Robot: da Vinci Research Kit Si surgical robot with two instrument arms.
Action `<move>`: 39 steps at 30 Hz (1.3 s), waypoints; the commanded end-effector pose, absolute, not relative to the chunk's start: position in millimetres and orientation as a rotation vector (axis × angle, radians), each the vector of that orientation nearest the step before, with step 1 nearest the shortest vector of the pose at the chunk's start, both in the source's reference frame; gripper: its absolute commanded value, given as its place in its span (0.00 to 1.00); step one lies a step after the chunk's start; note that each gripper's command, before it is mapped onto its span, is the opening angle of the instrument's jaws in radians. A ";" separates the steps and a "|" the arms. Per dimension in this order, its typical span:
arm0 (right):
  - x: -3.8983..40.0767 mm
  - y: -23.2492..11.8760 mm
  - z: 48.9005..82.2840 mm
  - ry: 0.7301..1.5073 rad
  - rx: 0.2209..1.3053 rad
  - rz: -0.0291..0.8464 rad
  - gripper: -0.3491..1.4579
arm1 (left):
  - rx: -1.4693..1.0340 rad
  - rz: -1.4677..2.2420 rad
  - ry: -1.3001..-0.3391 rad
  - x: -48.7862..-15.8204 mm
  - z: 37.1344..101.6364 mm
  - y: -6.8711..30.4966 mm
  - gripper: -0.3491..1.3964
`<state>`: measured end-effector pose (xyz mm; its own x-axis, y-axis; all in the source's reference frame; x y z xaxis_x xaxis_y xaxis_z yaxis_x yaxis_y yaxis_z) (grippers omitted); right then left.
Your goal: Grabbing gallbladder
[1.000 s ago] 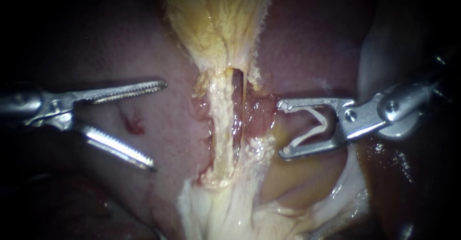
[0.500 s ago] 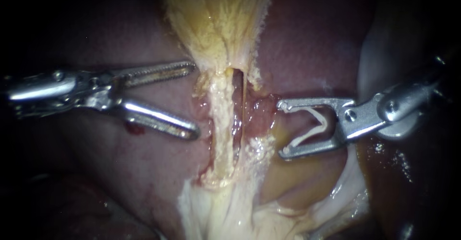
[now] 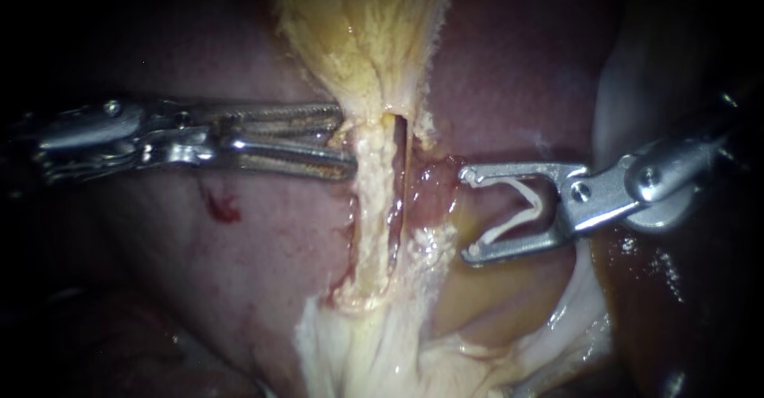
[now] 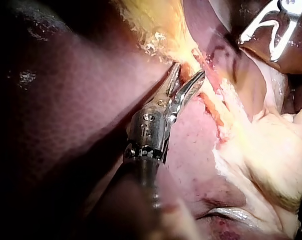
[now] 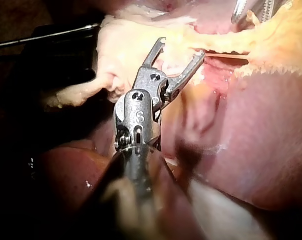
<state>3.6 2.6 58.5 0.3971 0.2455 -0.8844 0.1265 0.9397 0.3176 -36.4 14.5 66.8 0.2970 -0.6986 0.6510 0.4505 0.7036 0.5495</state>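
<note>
And the left instrument (image 3: 347, 140) has made its move: a second ago its slim serrated metal end effector sat well out to the left over the dark red-brown liver (image 3: 239, 271) with its jaws spread wide, and now it has slid right to the narrow neck of the pale yellow, tapering gallbladder (image 3: 358, 32). That sac hangs at the far centre of the scene and funnels down into a whitish-yellow strand of tissue (image 3: 370, 207). The jaws have narrowed a lot on the way in. A slim gap shows between them, with the frayed left edge of the neck sitting in it. The left wrist view shows the tips (image 4: 190, 70) straddling that edge, but not a bite from both sides, so call it apart and closing, not clamped. Over on the right nothing has stirred. The right instrument (image 3: 469, 215) holds its forked metal end effector spread just right of the strand, both prongs bearing on the white V-shaped clip (image 3: 509, 225). To my eye the grab is nearly there: the left jaws need to squeeze home on the neck.
</note>
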 end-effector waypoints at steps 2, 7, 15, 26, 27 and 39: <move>3.6 2.6 58.5 1.167 0.362 0.077 0.47 | 0.287 -0.788 -1.000 -36.4 66.8 14.6 0.16; 3.6 2.7 58.5 1.167 0.362 0.077 0.47 | 0.287 -0.797 -0.986 -36.1 67.0 14.8 0.00; 3.6 2.7 58.5 1.167 0.362 0.077 0.47 | 0.327 -0.847 -0.964 -35.2 65.2 15.2 0.00; 3.6 2.6 58.5 1.167 0.362 0.077 0.47 | 0.355 -0.861 -0.958 -32.4 59.7 15.9 0.00; 3.6 2.6 58.5 1.167 0.362 0.077 0.47 | 0.351 -0.866 -0.956 -31.8 59.1 16.0 0.00; 3.6 2.7 58.5 1.167 0.362 0.077 0.47 | 0.327 -0.905 -0.962 -28.4 56.5 18.5 0.00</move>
<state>3.6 2.7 58.5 0.3972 0.2454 -0.8843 0.1267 0.9397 0.3177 -28.4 18.5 56.5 0.2535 -0.7853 0.5648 0.5156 0.6037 0.6080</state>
